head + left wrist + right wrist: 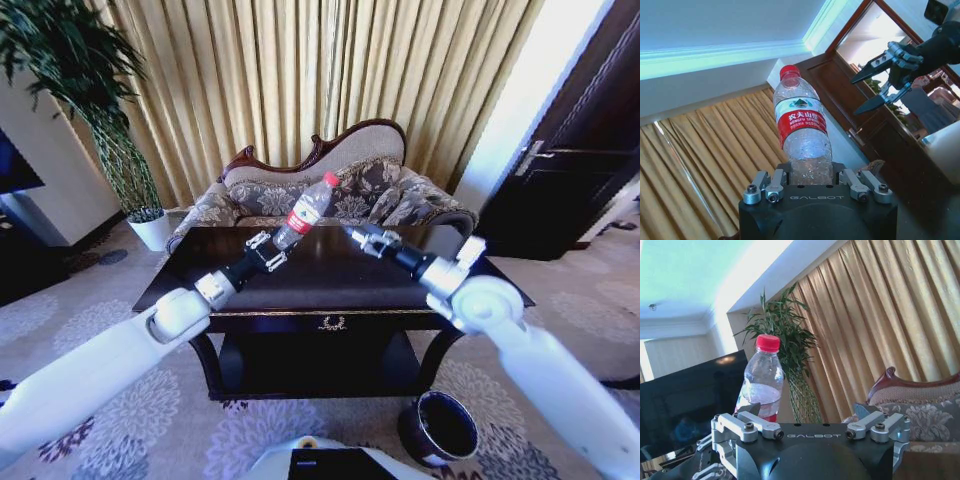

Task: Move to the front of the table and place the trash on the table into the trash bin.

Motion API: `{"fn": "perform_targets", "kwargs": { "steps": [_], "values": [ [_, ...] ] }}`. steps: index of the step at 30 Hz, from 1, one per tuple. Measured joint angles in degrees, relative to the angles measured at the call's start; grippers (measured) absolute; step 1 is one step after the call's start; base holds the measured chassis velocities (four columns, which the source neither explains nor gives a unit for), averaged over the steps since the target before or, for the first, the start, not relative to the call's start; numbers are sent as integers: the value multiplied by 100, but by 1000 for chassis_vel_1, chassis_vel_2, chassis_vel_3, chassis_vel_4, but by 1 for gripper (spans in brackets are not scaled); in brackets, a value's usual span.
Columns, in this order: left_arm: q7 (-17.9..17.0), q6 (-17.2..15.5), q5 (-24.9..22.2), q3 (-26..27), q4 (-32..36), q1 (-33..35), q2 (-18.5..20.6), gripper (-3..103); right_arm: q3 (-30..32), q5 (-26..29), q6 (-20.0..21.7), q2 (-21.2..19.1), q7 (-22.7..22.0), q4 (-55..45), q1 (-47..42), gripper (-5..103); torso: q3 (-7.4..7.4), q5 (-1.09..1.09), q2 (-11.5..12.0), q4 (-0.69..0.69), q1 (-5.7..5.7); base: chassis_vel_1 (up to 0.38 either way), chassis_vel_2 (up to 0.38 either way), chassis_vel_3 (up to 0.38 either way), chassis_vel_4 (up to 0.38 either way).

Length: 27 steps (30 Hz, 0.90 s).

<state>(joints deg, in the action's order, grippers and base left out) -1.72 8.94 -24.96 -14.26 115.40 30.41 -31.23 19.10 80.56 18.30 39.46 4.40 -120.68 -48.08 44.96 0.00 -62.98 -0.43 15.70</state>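
Standing nearest on the patterned carpet is the round dark trash bin (440, 428), beside the glossy table (330, 290). Above the tabletop the left gripper (272, 250) is clenching a clear ribbed bottle (306, 210), tilted, red cap up; the right gripper (358, 236) is hanging released just beside it, before a carved sofa (330, 180)

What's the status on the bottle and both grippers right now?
Left gripper shut on water bottle, held above the table. Right gripper open, empty, opposite the bottle. Trash bin on floor, front right. Nothing between.
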Motion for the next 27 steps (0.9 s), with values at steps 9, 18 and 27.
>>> {"fn": "perform_targets", "kwargs": {
  "steps": [9,18,27],
  "values": [
    [18,-7,-123,-783,-244,-812,-295,40,-694,33,-3,137,-5,399,937,100,0,0,0,1,0,0,0,0,0],
    [-63,-144,-360,-1531,-408,-1434,-636,40,-907,75,-4,341,-17,488,1288,100,0,-1,0,1,0,0,0,0,0],
    [-179,-231,-421,-1934,-537,-1830,-1038,40,-1005,22,9,395,-27,570,1406,99,0,-1,0,-1,0,0,0,0,0]
  ]
}}
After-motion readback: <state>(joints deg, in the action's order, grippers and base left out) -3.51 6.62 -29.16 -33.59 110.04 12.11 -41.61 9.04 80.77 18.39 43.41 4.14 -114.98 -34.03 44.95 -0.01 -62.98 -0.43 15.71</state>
